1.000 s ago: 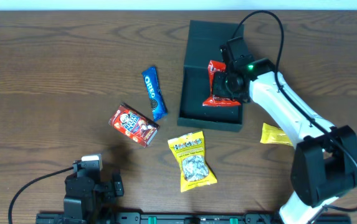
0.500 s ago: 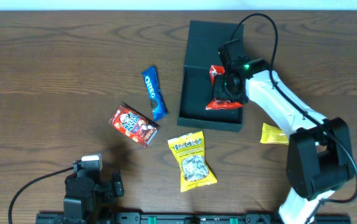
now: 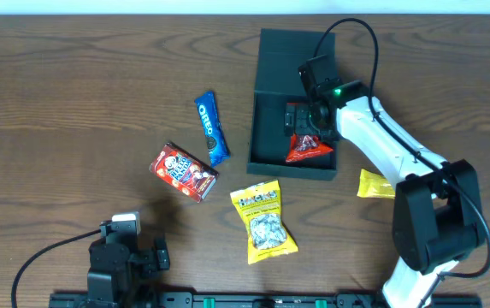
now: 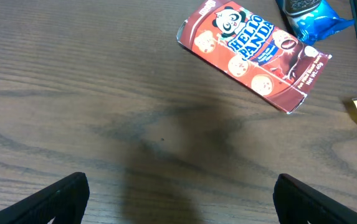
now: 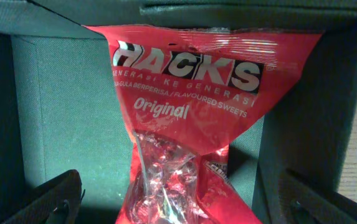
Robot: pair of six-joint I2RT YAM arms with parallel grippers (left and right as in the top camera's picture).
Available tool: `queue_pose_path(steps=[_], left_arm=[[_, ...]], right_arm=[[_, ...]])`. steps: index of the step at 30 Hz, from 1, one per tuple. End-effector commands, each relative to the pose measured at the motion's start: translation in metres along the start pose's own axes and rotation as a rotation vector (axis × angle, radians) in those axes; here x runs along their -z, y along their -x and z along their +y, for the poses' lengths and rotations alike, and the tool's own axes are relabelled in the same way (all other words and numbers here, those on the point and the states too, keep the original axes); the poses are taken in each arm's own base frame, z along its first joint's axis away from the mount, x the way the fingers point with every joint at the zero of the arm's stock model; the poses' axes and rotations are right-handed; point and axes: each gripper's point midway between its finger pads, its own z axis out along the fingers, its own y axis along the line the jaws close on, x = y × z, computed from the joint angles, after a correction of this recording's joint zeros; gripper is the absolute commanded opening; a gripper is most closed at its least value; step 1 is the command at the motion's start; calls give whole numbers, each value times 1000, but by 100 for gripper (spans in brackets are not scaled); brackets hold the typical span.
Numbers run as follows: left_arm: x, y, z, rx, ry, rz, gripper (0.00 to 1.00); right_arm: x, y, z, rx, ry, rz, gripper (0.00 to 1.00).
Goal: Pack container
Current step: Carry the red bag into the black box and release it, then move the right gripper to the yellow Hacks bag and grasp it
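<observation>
A red packet (image 3: 306,152) inside the dark container (image 3: 268,120), right tool (image 3: 304,128) over it, blue Oreo pack (image 3: 211,128) well left.

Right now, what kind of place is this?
Likely a robotics lab bench: a plain wooden table, a white robot arm mounted at its edge, and snack packets like the Oreo pack laid beside a dark container.

Robot lab tabletop, wood-grain table (image 3: 73,94), cabled arm (image 3: 390,150)

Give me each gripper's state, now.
Left gripper: open, empty, above the table.
Right gripper: open, over the red Hacks packet lying in the container.
</observation>
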Motion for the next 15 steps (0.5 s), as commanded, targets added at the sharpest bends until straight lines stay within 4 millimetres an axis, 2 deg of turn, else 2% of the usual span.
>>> queue_pose_path(steps=[1,4,8,12,15], left_arm=[[-7,-16,3,-9,14,54,95],[-7,-16,3,-9,14,54,95],[-7,-16,3,-9,14,54,95],[-7,-16,3,-9,14,54,95],[-7,-16,3,-9,14,54,95]], right_arm=[[-3,1,-6,-5,-17,-5,99],[2,3,-4,-5,-11,-15,99],[30,12,2,4,15,-82,99],[79,21,14,67,68,-191,99],[134,17,10,100,40,-304,99]])
